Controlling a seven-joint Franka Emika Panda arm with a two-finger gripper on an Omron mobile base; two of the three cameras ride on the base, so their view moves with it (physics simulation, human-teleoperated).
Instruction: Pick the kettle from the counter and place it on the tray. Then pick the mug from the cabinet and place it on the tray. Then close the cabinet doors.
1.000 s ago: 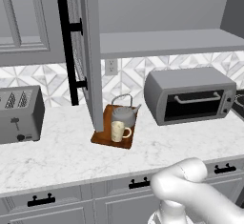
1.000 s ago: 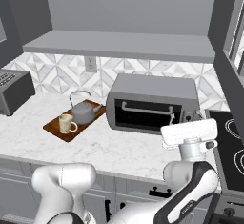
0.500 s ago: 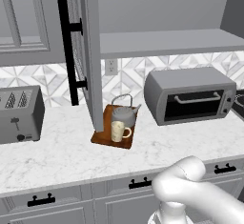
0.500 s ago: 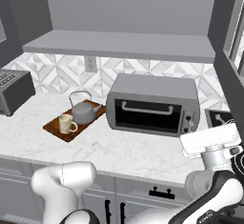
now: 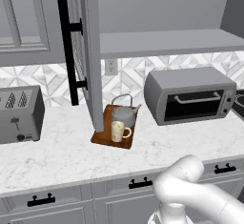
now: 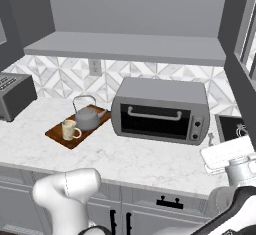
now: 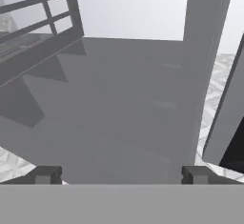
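Note:
The grey kettle (image 5: 125,116) (image 6: 89,118) and the cream mug (image 5: 118,131) (image 6: 69,129) both stand on the reddish-brown tray (image 5: 101,138) (image 6: 55,133) on the marble counter (image 5: 62,154) (image 6: 145,159). The cabinet is open above it, with a bare shelf (image 5: 162,42) (image 6: 130,46). Its left door (image 5: 91,61) swings out over the counter, showing a black bar handle (image 5: 70,56). The right door (image 6: 241,64) stands open at the right edge. My gripper (image 7: 120,176) is open and empty, its fingertips (image 7: 45,174) close to a tall grey panel (image 7: 205,61).
A toaster oven (image 5: 190,96) (image 6: 160,115) sits right of the tray and a toaster (image 5: 19,116) (image 6: 14,95) at the left. A stove corner (image 6: 232,129) lies at the far right. Grey drawers with black pulls (image 5: 143,184) run under the counter.
In the right base view my hand has swung to the right, toward the open right door. Kettle, mug, tray and both doors have stayed put.

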